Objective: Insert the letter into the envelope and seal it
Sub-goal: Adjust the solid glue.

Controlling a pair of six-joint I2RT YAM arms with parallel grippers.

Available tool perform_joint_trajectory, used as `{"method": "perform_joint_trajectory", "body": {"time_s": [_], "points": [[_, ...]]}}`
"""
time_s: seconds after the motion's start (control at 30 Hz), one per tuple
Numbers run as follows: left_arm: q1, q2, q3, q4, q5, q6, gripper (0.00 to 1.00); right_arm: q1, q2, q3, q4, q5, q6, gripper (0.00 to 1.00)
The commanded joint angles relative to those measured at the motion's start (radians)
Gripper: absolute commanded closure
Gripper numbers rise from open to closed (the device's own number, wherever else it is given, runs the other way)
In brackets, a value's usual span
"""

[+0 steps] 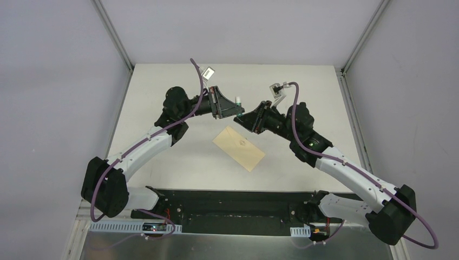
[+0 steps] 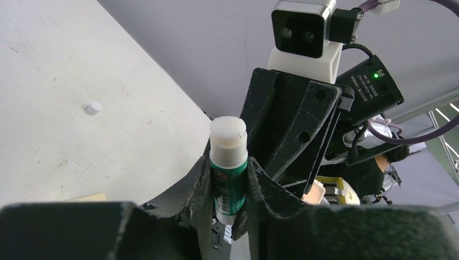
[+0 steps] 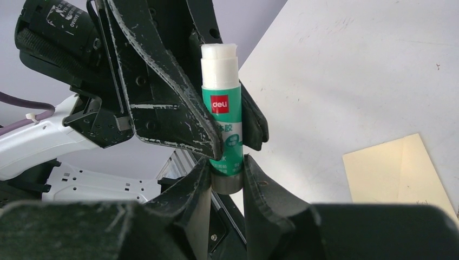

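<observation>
Upper centre: glue stick [image 3: 221,108] clamped by left claw [image 2: 230,187] at body, right claw [image 3: 226,179] at base. Risk: uneven pull, stick slips, bare glue smears envelope [image 1: 238,147].

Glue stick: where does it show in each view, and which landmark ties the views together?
Top external: glue stick at centre, just beyond the envelope.
Left wrist: glue stick at lower centre, upright; envelope corner at lower left.
Right wrist: glue stick at centre, upright; envelope at lower right.
Shared landmark: the envelope.
</observation>
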Motion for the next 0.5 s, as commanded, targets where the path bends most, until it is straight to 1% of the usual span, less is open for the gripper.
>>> {"method": "perform_joint_trajectory", "body": {"time_s": [0.0, 0.1, 0.13, 0.17, 0.2, 0.23, 0.27, 0.33, 0.4, 0.47], "points": [[-0.001, -0.033, -0.002, 0.056, -0.029, 0.008, 0.83, 0.011, -0.005, 0.005, 0.030, 0.014, -0.015, 0.96], [-0.003, -0.031, -0.003, 0.060, -0.032, 0.005, 0.96, 0.014, -0.001, 0.007, 0.025, 0.011, -0.017, 0.95], [-0.004, -0.033, -0.005, 0.063, -0.033, 0.005, 1.00, 0.014, 0.001, 0.007, 0.024, 0.009, -0.017, 0.92], [-0.003, -0.035, -0.007, 0.067, -0.035, 0.003, 1.00, 0.014, 0.001, 0.009, 0.020, 0.004, -0.018, 0.88], [-0.004, -0.038, -0.009, 0.069, -0.038, 0.001, 1.00, 0.013, 0.001, 0.011, 0.016, 0.000, -0.019, 0.81], [-0.003, -0.043, -0.011, 0.069, -0.043, 0.001, 1.00, 0.013, 0.001, 0.013, 0.012, -0.006, -0.021, 0.68], [-0.003, -0.052, -0.015, 0.075, -0.050, -0.004, 1.00, 0.013, -0.003, 0.013, 0.010, -0.012, -0.021, 0.60], [-0.003, -0.063, -0.019, 0.092, -0.063, -0.016, 1.00, 0.012, -0.013, 0.012, 0.012, -0.025, -0.020, 0.48], [-0.003, -0.073, -0.020, 0.123, -0.069, -0.043, 1.00, 0.009, -0.019, 0.009, 0.032, -0.050, -0.010, 0.42], [-0.003, -0.077, -0.020, 0.158, -0.074, -0.073, 1.00, 0.000, -0.022, 0.004, 0.064, -0.091, 0.009, 0.41]]}}
